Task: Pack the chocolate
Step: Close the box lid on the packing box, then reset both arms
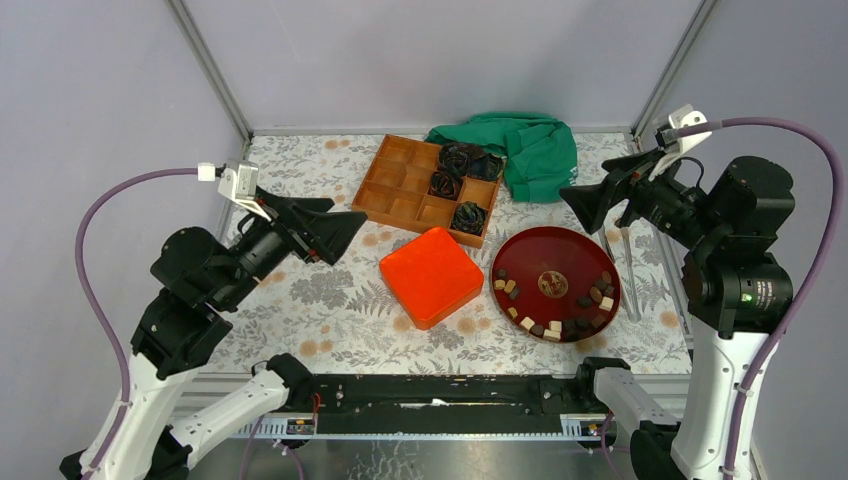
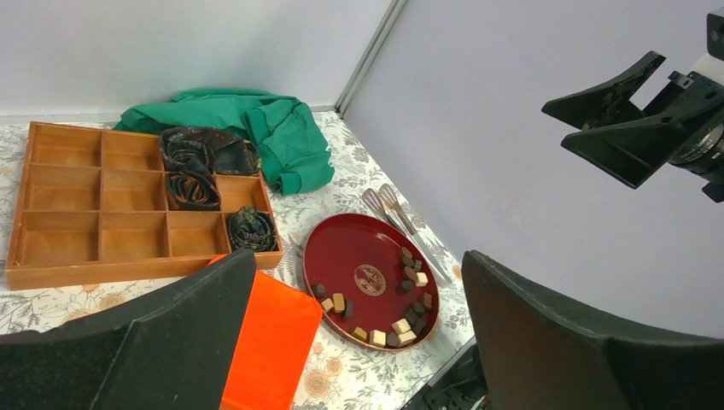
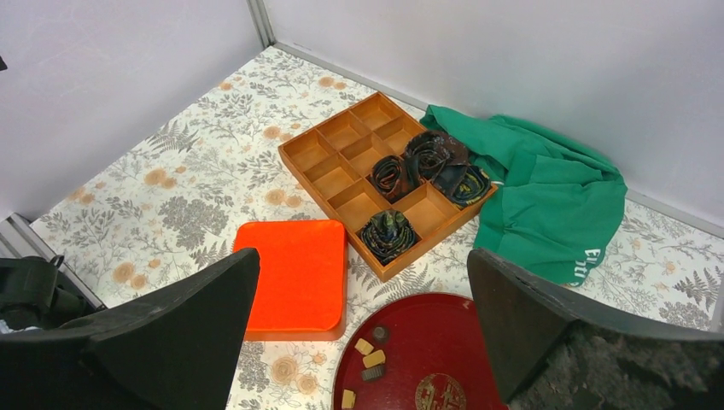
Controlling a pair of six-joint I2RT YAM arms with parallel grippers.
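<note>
The left end effector (image 1: 350, 212) and right end effector (image 1: 588, 182) were held raised, spread and empty, presumably pre-grasp, as the chocolate (image 1: 549, 330) was scattered on the red dish (image 1: 560, 252) beside the wooden tray (image 1: 400, 185).

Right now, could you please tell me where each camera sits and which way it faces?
Top external: above and behind the bases, looking down at the table; both arms show, left claw and right claw open.
Left wrist: faces rightward over the wooden tray and red plate; own fingers below, right claw top right.
Right wrist: faces leftward over the orange lid; own fingers.
Shared: all three see tray and plate.
</note>
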